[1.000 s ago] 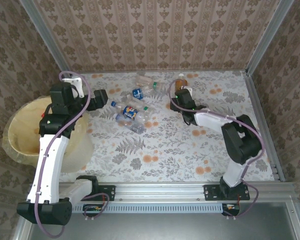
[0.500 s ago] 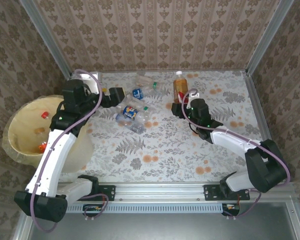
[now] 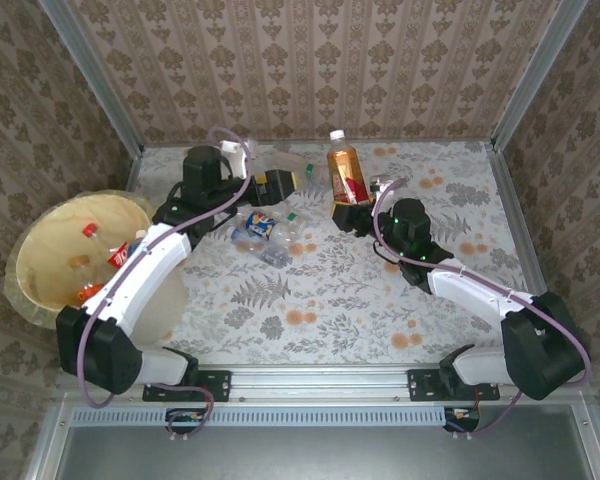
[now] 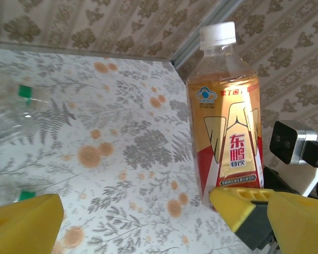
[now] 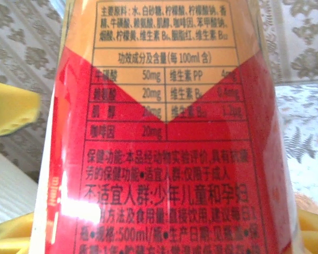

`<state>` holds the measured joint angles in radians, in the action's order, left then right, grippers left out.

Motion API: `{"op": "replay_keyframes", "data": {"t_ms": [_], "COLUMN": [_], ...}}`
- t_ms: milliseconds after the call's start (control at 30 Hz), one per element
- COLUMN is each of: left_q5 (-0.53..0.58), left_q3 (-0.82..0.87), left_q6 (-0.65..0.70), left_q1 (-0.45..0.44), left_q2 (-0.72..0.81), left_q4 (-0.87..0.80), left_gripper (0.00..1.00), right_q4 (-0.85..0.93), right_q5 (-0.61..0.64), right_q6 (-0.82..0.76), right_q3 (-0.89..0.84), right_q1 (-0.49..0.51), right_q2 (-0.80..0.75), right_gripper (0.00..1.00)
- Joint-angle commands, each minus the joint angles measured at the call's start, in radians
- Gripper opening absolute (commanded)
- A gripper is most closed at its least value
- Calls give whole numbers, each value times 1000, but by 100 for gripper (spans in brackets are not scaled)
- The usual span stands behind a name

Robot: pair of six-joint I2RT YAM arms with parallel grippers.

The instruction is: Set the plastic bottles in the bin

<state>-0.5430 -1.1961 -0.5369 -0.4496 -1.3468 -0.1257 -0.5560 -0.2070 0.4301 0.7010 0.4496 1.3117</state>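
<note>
You are working in a robot test cell, a lab rig dressed up like a home rather than a real room. Damask wallpaper panels [image 3: 310,70] are framed by bare aluminium posts [image 3: 536,70]. The counter [image 3: 320,300] wears a printed leaf-and-flower sheet, and a slotted metal rail [image 3: 320,382] with cabling runs along its near edge.

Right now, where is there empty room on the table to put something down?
The wide near strip of the table, between the bottle pile and the front rail, is bare. So is the far right corner. It is crowded at the far middle, where the left gripper hovers by the pile, next to the held bottle.
</note>
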Motion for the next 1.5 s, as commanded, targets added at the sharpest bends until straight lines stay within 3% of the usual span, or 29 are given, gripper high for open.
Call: {"op": "replay_keyframes", "data": {"t_ms": [0,233,433,533,800,933,1067,1200,1400,1467], "left_q5": [-43,-1,187,229,206,192,183,201,228,238], "left_q3": [-57,-118,-248,-314,-342,-339,-312,-279,-230,-225], "left_q6": [-64,-108,-39,-25,-26,-41,-46,-49,-67,-68], "left_q1": [-49,-107,-169,-187,-190,-189,-189,-181,-158,-152], "left_q2": [-20,-89,-141,-177,-221,-226,-210,-181,-149,-143], "left_q4": [118,108,-104,-189,-235,-236,-201,-175,-131,-133], "left_gripper": [100,100,100,100,100,93,69,59,54,54], "right_q4": [-111,-43,9,67,104,107,127,121,150,176], "right_q5": [-88,-14,25,70,153,188,201,161,101,67], "right_q6": [52,-19,-102,-180,-279,-321,-345,-336,-312,-311], "right_q3": [31,78,116,140,191,210,221,194,151,143], "right_q1": [16,76,124,156,210,240,255,253,231,223], "right_q2": [8,21,27,26,33,50,55,29,-5,-27], "right_gripper": [45,43,43,43,43,43,45,58,82,98]}}
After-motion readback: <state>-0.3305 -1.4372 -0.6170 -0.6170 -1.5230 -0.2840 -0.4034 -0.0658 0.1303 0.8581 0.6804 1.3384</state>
